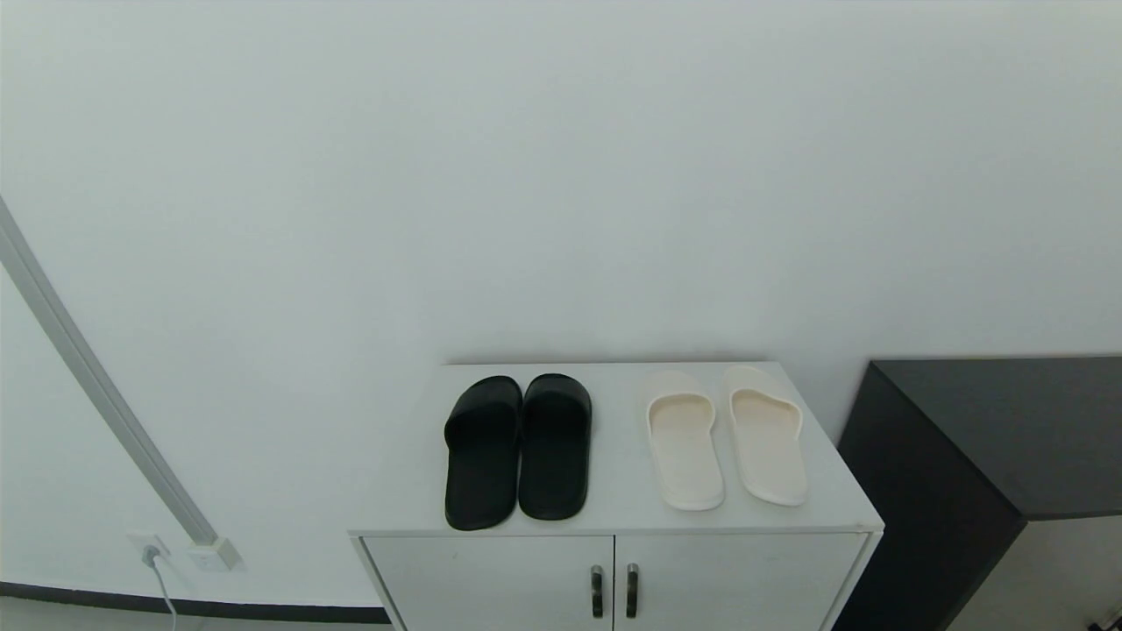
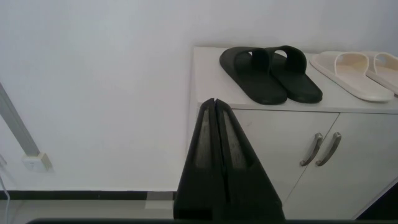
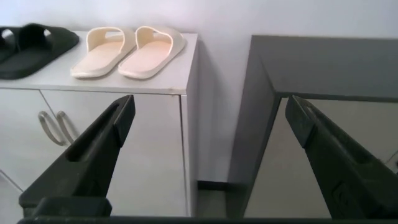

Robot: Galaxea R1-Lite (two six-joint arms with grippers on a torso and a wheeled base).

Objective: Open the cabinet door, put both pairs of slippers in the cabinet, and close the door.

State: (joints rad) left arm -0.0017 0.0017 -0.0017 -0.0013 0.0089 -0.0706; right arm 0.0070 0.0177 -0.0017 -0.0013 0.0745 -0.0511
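Head view shows the cabinet (image 1: 619, 456) doors shut, black slippers (image 1: 517, 451) and cream slippers (image 1: 726, 438) on top, so with my left claw (image 2: 215, 102) closed and my right claw (image 3: 210, 102) spread, I judge a handle (image 1: 632, 590) needs pulling first.

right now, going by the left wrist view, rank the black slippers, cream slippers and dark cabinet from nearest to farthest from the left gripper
From the left gripper:
1. black slippers, on the left part of the white cabinet top
2. cream slippers, on the right part of the same top
3. dark cabinet, beyond the white cabinet's right side
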